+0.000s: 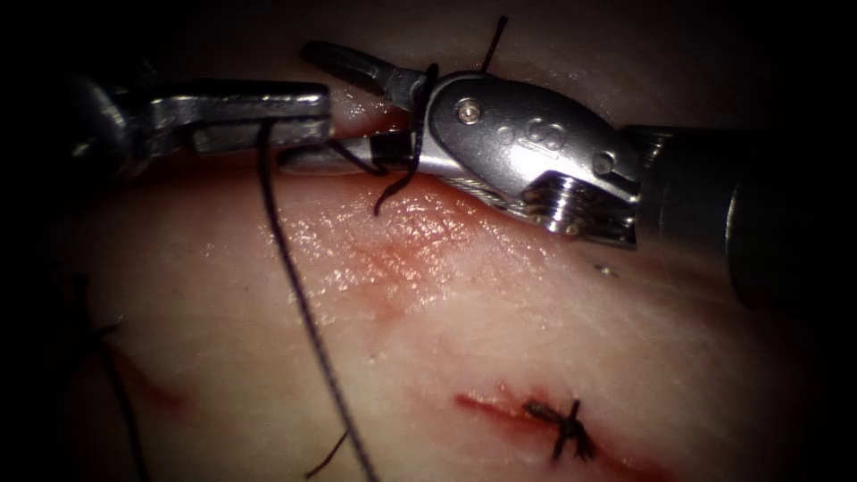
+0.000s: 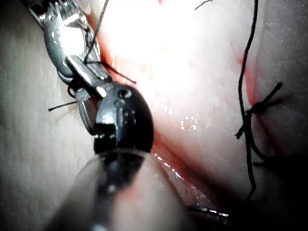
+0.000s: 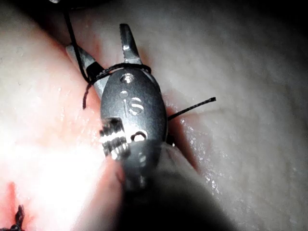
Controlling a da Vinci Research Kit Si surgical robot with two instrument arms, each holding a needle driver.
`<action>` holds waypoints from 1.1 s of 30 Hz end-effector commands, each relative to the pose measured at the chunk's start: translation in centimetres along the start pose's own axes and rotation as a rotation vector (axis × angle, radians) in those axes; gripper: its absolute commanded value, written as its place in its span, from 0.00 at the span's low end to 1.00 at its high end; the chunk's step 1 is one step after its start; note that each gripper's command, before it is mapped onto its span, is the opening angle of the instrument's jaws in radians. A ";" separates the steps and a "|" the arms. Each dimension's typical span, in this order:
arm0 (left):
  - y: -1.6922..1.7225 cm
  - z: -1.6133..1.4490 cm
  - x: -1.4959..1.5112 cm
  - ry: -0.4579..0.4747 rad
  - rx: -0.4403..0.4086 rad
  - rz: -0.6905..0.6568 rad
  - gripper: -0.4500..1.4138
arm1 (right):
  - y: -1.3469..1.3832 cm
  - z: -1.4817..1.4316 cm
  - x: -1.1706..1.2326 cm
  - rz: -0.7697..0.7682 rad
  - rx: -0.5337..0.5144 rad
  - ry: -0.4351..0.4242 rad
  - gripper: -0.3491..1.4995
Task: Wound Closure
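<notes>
Right hand (image 1: pixel 344 112): silver wristed needle driver entering from the endoscope view's right, its two slim jaws spread in a clear V. One jaw points up and left, the other lies low along the tissue toward the left tool. Dark thread (image 1: pixel 303 303) is wrapped around the jaw base in a loop, with short ends hanging below and one end sticking up behind the head. In the right wrist view the same hand (image 3: pixel 103 48) shows the loop crossing both jaws just ahead of the pivot; nothing is pinched between the tips.

Left hand (image 1: pixel 308 120): silver flat-jawed needle driver coming in from the left, jaws closed together on the dark thread. From that grip the strand drops down and to the right across the tissue to the lower edge of the endoscope view. In the left wrist view the left hand's dark head lies next to the silver right tool, thread crossing at its tip.

Curved needle: cannot tell where it is.

Pale, glistening pork tissue (image 1: pixel 500 303): a smear of red fluid (image 1: pixel 384 268) lies below the two tools. A short red cut (image 1: pixel 500 411) sits low and right of centre, closed at one spot by a dark knotted stitch (image 1: pixel 564 430) with short cut ends. The knot also appears in the right wrist view.
</notes>
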 end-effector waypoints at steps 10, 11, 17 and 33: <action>-0.16 0.00 -0.51 0.041 0.160 -0.152 0.00 | -0.13 0.12 0.02 -0.014 0.111 0.022 0.68; -0.17 -0.01 -0.54 0.036 0.169 -0.164 0.00 | -0.15 0.13 0.02 -0.015 0.122 0.027 0.67; -0.24 -0.02 -0.64 0.046 0.208 -0.201 0.00 | -0.22 0.15 0.04 -0.024 0.186 0.040 0.64; -0.22 -0.08 -1.13 0.157 0.184 -0.284 0.00 | -0.34 0.05 0.01 0.043 0.357 0.096 0.19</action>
